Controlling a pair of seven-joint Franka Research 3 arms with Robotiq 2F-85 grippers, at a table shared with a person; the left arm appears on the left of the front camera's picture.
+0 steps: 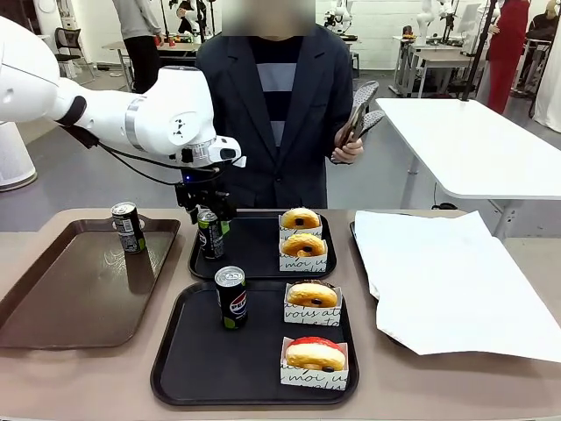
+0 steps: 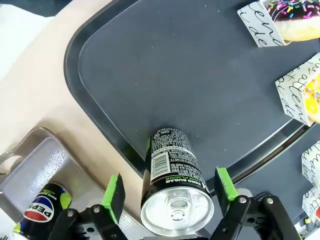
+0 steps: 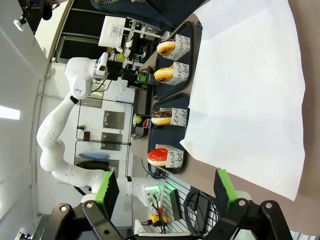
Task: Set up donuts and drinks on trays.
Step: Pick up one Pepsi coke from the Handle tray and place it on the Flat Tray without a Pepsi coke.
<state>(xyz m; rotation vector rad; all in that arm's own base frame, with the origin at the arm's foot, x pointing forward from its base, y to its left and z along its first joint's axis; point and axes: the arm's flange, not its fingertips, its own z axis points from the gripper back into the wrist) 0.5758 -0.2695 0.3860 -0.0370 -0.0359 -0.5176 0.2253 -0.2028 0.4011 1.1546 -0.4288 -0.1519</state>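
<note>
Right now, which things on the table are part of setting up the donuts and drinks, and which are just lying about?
Part of the job:
two black rectangular plastic trays
four glazed ring donuts in white paper sleeves
black soda cans with silver tops
brown plastic tray

Lying about:
white paper sheet
tongs in the person's hand

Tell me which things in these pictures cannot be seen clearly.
- Front view: the left gripper is dark against the person's jacket, so its opening is unclear.
- Front view: the white paper sheet hides whatever lies under it.
- Left wrist view: the frame edges cut off the donuts.
- Left wrist view: the can hides whether its base rests on the tray.
</note>
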